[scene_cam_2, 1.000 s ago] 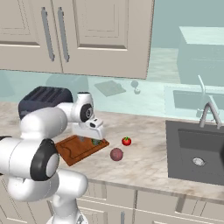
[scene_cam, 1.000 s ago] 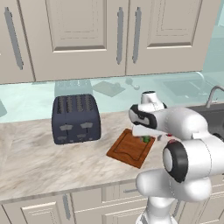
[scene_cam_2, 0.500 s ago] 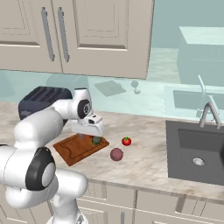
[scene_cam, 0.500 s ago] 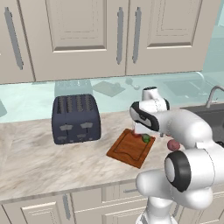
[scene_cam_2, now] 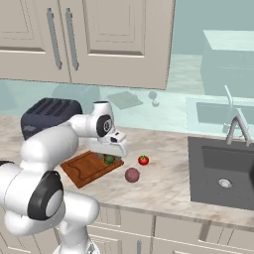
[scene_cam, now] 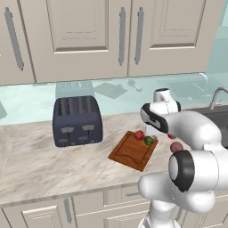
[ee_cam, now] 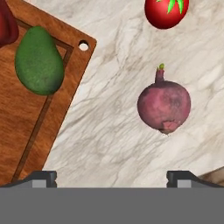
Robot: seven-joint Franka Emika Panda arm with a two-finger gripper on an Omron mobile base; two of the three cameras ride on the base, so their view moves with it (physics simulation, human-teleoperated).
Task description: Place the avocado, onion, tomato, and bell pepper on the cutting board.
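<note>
In the hand view my open gripper (ee_cam: 111, 178) looks down on bare counter with nothing between its fingers. The dull mauve onion (ee_cam: 164, 105) lies just ahead and to the right. The green avocado (ee_cam: 38, 61) rests on the corner of the cutting board (ee_cam: 22, 127), and an edge of the red bell pepper (ee_cam: 6, 26) shows beside it. The tomato (ee_cam: 166, 11) sits on the counter beyond the onion. From the right base view the gripper (scene_cam_2: 118, 153) hovers over the board's (scene_cam_2: 82, 171) right end, with the onion (scene_cam_2: 132, 174) and tomato (scene_cam_2: 143, 160) to its right.
A dark toaster (scene_cam: 77, 120) stands left of the board (scene_cam: 129, 156). The sink (scene_cam_2: 223, 173) with its faucet (scene_cam_2: 238, 126) lies to the right. Cabinets hang above the counter, and its front edge runs just below the onion (scene_cam: 176, 146).
The hand has drifted a little off the board's end toward the onion, uncovering the bell pepper. The jaws stay open and the vegetables have not moved.
</note>
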